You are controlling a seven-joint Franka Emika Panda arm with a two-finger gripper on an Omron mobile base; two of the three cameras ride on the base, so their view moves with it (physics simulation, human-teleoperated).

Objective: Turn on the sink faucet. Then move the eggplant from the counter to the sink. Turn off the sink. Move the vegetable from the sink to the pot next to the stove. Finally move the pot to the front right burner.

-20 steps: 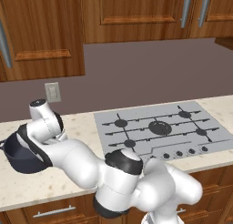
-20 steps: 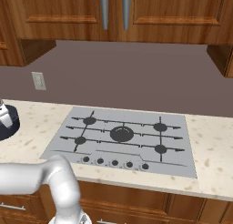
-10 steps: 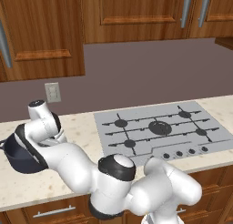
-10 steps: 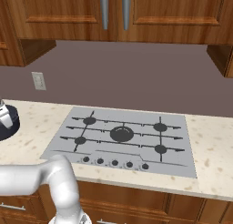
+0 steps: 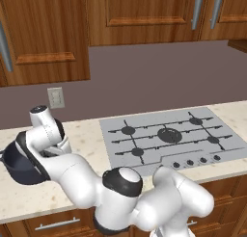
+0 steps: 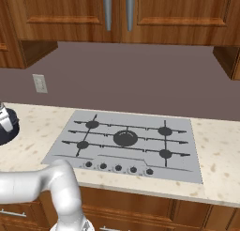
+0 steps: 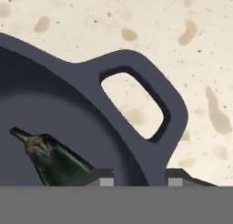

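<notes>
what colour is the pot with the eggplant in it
Dark blue-black pot, clearest in the hand view, where the eggplant lies inside it.

One pot [image 7: 68,95], one eggplant [image 7: 54,159], one stove [image 5: 169,137] with five burners and five knobs.

The pot [image 7: 68,95] is dark blue-black, the eggplant [image 7: 54,159] in it a very dark green-black with a brownish stem end. The counter [image 6: 220,155] is beige stone with tan speckles. The stove [image 5: 169,135] is light grey with black burners and grate lines. The cabinets [image 6: 178,14] are reddish-brown wood with grey handles; the back wall [image 5: 144,72] is dull mauve-brown.
</notes>
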